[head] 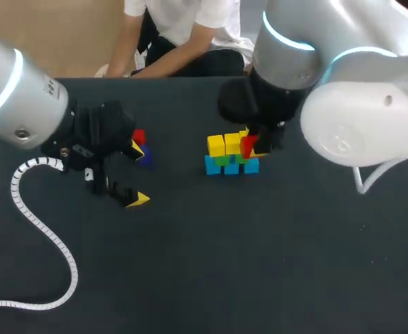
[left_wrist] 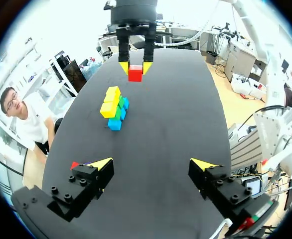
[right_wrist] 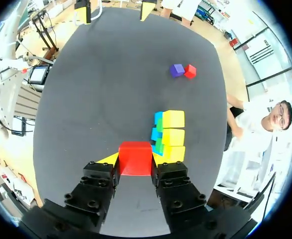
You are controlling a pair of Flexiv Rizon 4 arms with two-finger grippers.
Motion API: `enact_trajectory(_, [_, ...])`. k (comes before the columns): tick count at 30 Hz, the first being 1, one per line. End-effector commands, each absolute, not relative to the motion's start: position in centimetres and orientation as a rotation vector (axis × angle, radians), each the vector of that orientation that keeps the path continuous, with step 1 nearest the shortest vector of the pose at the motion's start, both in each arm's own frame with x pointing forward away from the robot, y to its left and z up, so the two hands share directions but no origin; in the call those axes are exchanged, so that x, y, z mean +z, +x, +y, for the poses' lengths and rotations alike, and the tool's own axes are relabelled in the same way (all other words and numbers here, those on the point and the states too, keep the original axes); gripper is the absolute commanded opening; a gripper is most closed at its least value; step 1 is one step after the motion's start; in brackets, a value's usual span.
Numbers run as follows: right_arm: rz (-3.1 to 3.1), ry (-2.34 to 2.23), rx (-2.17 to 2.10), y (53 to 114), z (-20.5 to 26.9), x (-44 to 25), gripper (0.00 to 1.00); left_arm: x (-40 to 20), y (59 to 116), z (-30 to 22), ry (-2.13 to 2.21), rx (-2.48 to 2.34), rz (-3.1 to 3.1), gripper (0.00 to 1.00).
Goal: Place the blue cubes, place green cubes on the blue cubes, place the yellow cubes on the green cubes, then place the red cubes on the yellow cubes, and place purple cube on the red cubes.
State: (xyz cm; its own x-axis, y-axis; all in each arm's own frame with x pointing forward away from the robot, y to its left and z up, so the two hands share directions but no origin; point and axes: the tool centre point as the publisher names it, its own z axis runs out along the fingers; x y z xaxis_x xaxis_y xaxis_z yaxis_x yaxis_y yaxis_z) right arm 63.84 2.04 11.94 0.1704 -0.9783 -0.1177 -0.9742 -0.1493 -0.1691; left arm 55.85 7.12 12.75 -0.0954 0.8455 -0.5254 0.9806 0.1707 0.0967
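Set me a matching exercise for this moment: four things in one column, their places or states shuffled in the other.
1. right hand
2. left hand
3. purple cube
4. yellow cubes

A. on top of the green cubes
B. open, holding nothing
C. on the table beside a loose red cube
D. shut on a red cube

Pairs: 1-D, 2-B, 3-C, 4-A.

Yellow cubes (head: 225, 144) cap green cubes (head: 221, 160) and blue cubes (head: 231, 167) toward the counter (head: 260, 264)'s far edge, the right hand (right_wrist: 134, 159) clamps 1 red cube (right_wrist: 135, 155), and a loose red cube (right_wrist: 190, 71) sits beside the purple cube (right_wrist: 176, 70).
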Motion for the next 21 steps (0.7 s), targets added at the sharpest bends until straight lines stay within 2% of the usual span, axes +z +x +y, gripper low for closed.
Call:
enact_trajectory(1, [1.913, -2.241, -0.041, 64.7, 2.4, 11.8, 0.0, 12.7, 55.9, 7.3, 1.722, -0.393, 1.98, 1.0])
enact_trajectory(21, [1.917, -2.262, -0.026, 67.3, 2.7, 12.5, 0.0, 12.7, 55.9, 7.3, 1.722, -0.393, 1.98, 1.0])
